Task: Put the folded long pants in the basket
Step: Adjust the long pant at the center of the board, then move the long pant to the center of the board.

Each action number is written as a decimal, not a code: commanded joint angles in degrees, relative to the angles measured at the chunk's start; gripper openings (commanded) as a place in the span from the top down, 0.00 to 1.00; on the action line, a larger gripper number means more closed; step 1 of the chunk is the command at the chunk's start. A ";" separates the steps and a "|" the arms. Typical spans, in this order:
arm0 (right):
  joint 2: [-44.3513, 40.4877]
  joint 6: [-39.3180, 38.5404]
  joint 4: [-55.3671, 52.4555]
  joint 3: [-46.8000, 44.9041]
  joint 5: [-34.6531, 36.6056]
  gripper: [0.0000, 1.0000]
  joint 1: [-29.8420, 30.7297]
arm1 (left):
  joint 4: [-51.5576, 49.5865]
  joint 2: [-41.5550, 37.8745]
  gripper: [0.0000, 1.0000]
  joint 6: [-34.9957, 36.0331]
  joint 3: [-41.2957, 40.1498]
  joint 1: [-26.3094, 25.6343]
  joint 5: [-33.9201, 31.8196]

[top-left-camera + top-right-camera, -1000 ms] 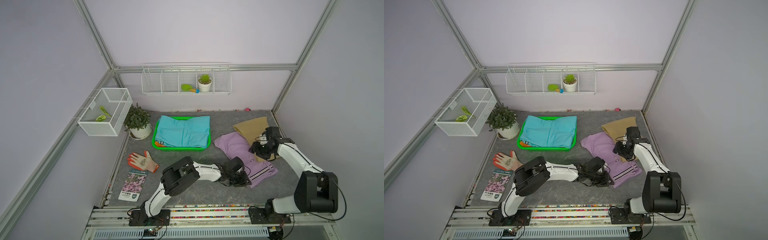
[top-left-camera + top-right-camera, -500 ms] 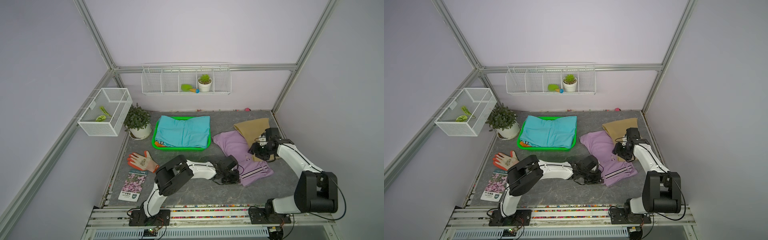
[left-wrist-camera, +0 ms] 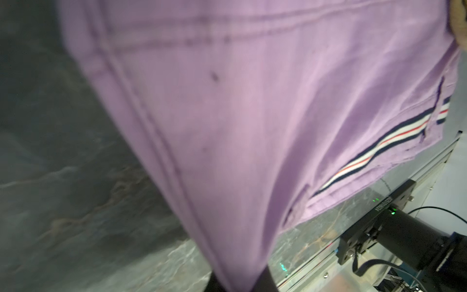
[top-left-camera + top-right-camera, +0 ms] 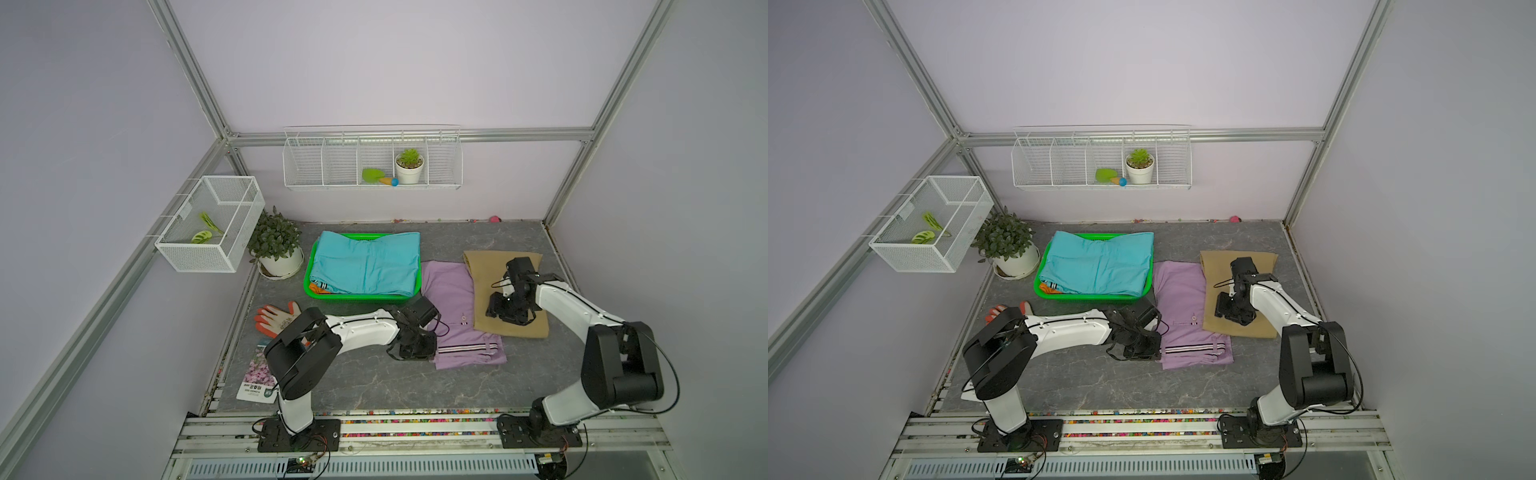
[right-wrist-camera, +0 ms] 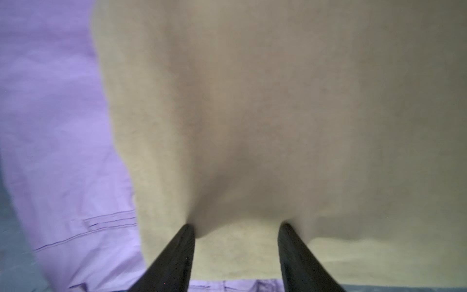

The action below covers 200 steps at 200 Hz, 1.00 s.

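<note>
top views: both high up front, looking down and back over the whole counter [image 4: 374,386], near-identical framing
left wrist: super close, grazing the lilac pants [image 3: 227,101]
right wrist: right on the tan pants [image 5: 278,101], right fingers [image 5: 177,257] poking in
overlap: both wrists catch lilac and tan cloth

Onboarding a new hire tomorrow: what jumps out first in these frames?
The bright green basket at the back of the table, with teal pants draped over it. In front, the left gripper is shut on the near edge of the lilac pants, while the right gripper presses open jaws onto the tan pants beside them.
</note>
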 commanded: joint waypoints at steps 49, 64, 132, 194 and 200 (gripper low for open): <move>3.99 2.74 -0.71 2.67 13.93 0.34 -7.25 | -5.06 0.58 1.00 3.11 1.74 0.56 0.46; 8.69 2.72 -2.57 6.22 14.87 0.36 -8.33 | -5.06 0.59 1.00 3.09 1.61 0.54 0.40; 25.70 1.49 -10.44 23.17 19.25 0.45 -14.21 | -3.97 0.52 1.00 3.07 0.15 0.54 1.41; 31.00 6.34 -10.39 37.13 23.12 0.46 -23.32 | -4.44 -0.02 1.00 3.44 0.18 0.54 2.44; 28.62 6.82 -8.71 35.71 23.26 0.46 -23.59 | -4.35 -0.16 1.00 3.52 0.27 0.54 2.71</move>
